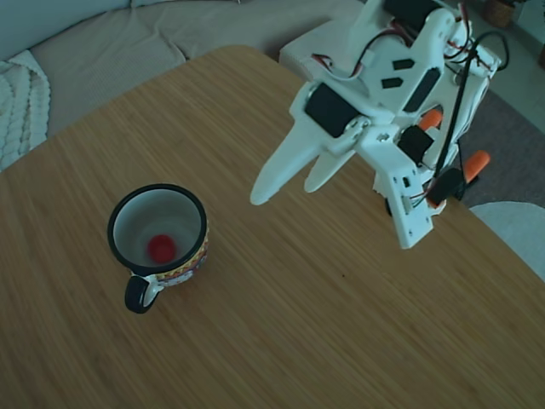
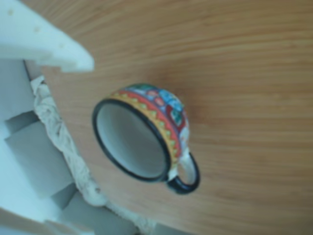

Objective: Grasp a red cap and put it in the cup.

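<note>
In the fixed view, the cup [image 1: 158,241] is standing upright on the left part of the wooden surface [image 1: 324,332], and the red cap [image 1: 161,248] is lying inside it, on the bottom. To the right, well apart, the gripper [image 1: 288,188] is hanging above the surface, its fingers [image 1: 271,181] parted wide and holding nothing.

You are looking at a bamboo-grained table [image 1: 281,324] with a rounded corner under dim, cool light. At ten o'clock behind it sits a beige sofa [image 1: 111,43] with a cream knitted throw [image 1: 17,102]; grey carpet [image 1: 511,128] shows at two o'clock.
</note>
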Available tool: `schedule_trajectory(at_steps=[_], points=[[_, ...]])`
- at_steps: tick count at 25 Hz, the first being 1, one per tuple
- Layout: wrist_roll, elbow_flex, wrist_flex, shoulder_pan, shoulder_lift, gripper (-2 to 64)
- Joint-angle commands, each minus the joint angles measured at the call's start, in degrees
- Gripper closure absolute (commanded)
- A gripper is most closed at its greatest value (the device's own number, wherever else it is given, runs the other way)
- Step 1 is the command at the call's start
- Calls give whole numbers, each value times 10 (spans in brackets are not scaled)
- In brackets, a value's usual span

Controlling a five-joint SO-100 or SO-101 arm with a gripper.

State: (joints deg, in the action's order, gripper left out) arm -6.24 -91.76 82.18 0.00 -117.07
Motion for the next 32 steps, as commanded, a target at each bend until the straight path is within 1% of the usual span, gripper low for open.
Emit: schedule_trajectory(at_steps=[1,5,12,17,22,32], points=[[4,-45,-18,-4,-65,206],[4,-126,-45,-8,-117,206],[5,-256,-120,-3,-195,206],[5,-308,-135,-5,-238,206],[33,-353,-163,-1,-292,206],[33,-421,-167,0,-347,206]])
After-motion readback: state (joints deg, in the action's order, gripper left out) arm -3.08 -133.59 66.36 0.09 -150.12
